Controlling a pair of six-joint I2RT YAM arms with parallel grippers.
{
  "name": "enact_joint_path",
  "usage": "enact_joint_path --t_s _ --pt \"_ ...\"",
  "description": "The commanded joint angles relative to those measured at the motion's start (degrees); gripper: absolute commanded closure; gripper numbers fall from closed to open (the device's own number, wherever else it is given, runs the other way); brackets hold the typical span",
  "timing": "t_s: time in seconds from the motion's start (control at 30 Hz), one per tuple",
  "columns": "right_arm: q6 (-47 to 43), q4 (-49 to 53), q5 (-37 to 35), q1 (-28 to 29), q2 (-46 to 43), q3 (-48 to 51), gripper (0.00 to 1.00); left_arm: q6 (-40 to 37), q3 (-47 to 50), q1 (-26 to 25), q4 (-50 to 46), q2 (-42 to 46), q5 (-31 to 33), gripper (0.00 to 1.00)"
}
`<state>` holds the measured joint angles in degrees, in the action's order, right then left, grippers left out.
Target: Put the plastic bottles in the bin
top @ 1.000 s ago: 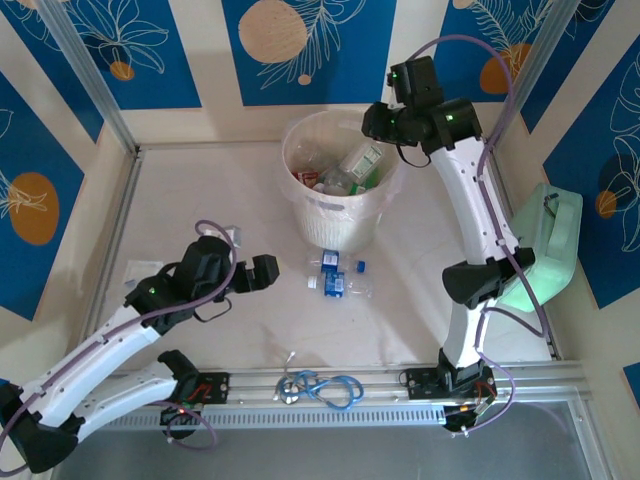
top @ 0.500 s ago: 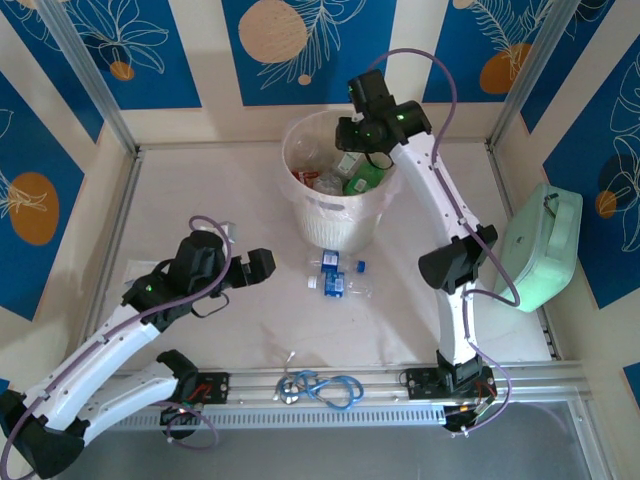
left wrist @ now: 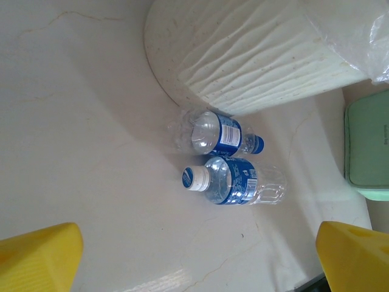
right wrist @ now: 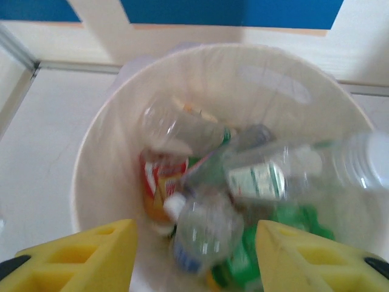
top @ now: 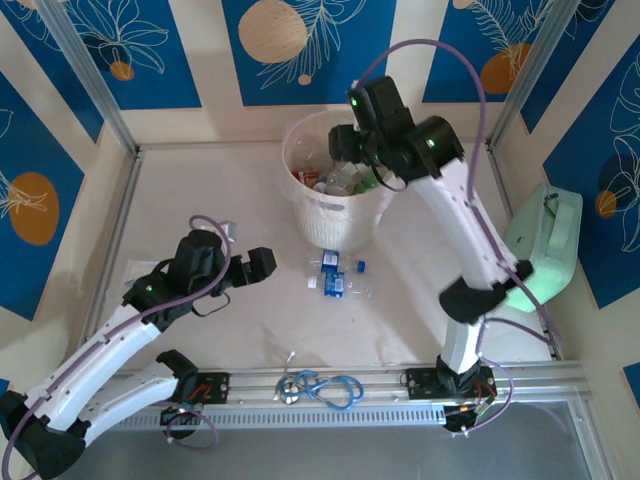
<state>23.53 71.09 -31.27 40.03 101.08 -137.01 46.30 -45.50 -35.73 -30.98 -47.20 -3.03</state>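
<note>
Two bottles (top: 334, 278) just beside bin (top: 345, 222) base; bare table (top: 190, 190) to L.

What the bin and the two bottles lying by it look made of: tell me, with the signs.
Bin: likely moulded plastic, matte cream with fine specks, ribbed wall. Bottle nearest it: thin clear plastic, glossy, crumpled at one end, blue label and cap. Other bottle: the same clear plastic, blue label, blue-topped white cap.

blue floral wall panels (top: 298, 60) surround a pale table (top: 200, 200)
</note>
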Motion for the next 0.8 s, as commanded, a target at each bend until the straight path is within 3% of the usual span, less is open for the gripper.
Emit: enact_joint_path --t_s 0.0,0.2,0.37,0.43,0.53,0.67,0.77 --pt "1.9 -0.2 -6.7 5.8 -11.6 12.2 0.43 4.1 2.6 0.7 2.8 0.1 -2.8 0.04" --pt "12.4 -3.5 -2.8 12.1 -32.7 42.3 0.47 9.9 5.5 0.7 7.3 -4.3 -6.0 0.10" --pt "22.7 -6.5 3.9 11.7 -45.3 63.9 0.43 17.4 9.0 0.5 18.8 -11.3 -9.9 0.18" --pt "25.2 -8.8 8.7 8.5 -48.1 70.7 0.39 20.3 9.7 0.5 23.1 -15.1 -11.4 0.21" --pt "25.0 -15.9 22.9 -1.8 -49.6 81.1 0.39 22.9 9.6 0.3 27.8 -19.7 -12.5 0.25" --pt "21.1 -31.0 40.8 -12.9 -50.0 92.5 0.22 24.5 10.4 0.3 29.8 -20.9 -12.3 0.26" --pt "19.1 -37.3 47.0 -18.2 -46.5 95.8 0.17 24.8 11.8 0.2 28.7 -19.9 -11.5 0.26"
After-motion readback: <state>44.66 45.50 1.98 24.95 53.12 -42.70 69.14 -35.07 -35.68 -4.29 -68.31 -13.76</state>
